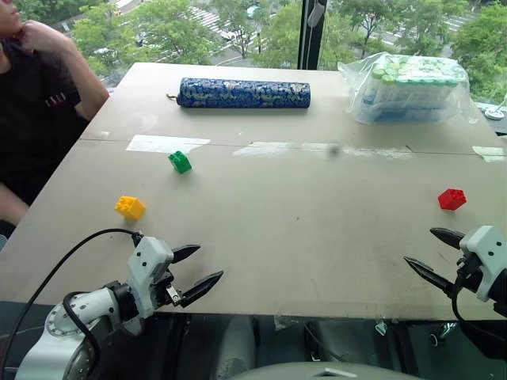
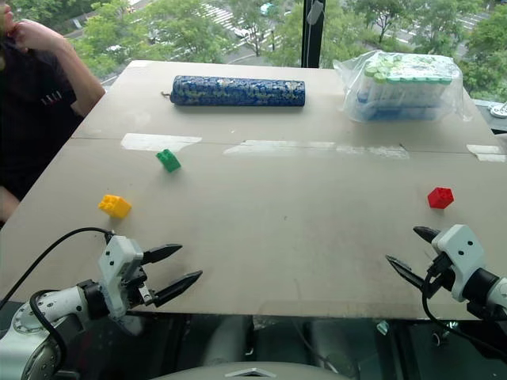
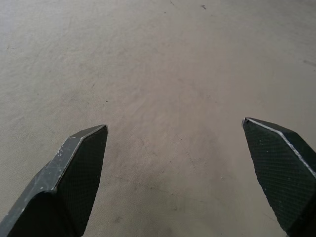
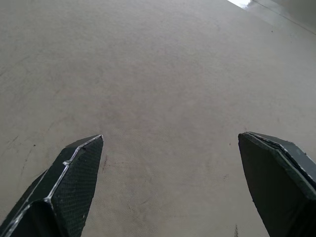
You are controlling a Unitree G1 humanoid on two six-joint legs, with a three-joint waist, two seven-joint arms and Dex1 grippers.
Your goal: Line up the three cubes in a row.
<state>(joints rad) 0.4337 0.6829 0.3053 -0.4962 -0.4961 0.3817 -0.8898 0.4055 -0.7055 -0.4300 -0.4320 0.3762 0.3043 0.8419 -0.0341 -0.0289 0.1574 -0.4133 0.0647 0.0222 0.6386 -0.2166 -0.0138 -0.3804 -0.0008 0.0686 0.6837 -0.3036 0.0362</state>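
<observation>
Nothing is lined up yet: the three cubes lie scattered over the desk [image 1: 317, 237]. The green cube [image 1: 180, 161] sits toward the left, a little short of the strip of tape [image 1: 166, 143]; the yellow cube [image 1: 130, 207] lies nearer the robot and further left; the red cube [image 1: 452, 199] is well apart from both, far over on the right. The left hand [image 1: 198, 270] hovers at the near edge of the desk with its two fingers spread wide and nothing between them, and the right hand [image 1: 434, 253] waits at the near right in the same way, wide open and empty. The sensible start, as I judge it, is to let each hand take what lies on its own side: the right hand goes forward for the red cube and brings it toward the middle, while the left deals with yellow and green. Come down over a cube with the fingers on two flat sides, not on corners, since these light studded blocks will likely skid or twist if nudged. Choosing the green cube's line as the row would save moves. The long blue cylinder [image 1: 244, 93] and the plastic bag of bottles [image 1: 408, 87] at the far end are out of the way, and a person [image 1: 36, 103] sits by the left edge.
</observation>
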